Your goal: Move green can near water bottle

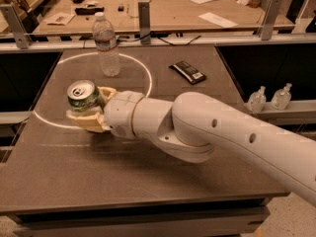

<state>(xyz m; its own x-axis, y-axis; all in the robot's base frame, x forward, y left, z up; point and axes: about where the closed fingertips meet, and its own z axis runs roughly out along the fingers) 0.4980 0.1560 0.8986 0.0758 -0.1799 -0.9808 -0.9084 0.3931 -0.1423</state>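
Observation:
The green can (82, 98), with a silver top and pull tab, is upright at the left of the dark table (148, 181), held between the tan fingers of my gripper (89, 111). The gripper is shut on the can; one finger (85, 121) shows in front of it and another behind. The can appears lifted slightly off the table. The water bottle (106, 45), clear with a white cap and a reddish label band, stands upright at the back of the table, apart from the can and beyond it to the right.
A dark flat packet (187, 72) lies at the back right of the table. A white circle line (143, 73) is marked on the tabletop around the bottle. Two small clear nozzle bottles (269, 99) stand on a ledge to the right. A wooden desk (163, 9) lies behind.

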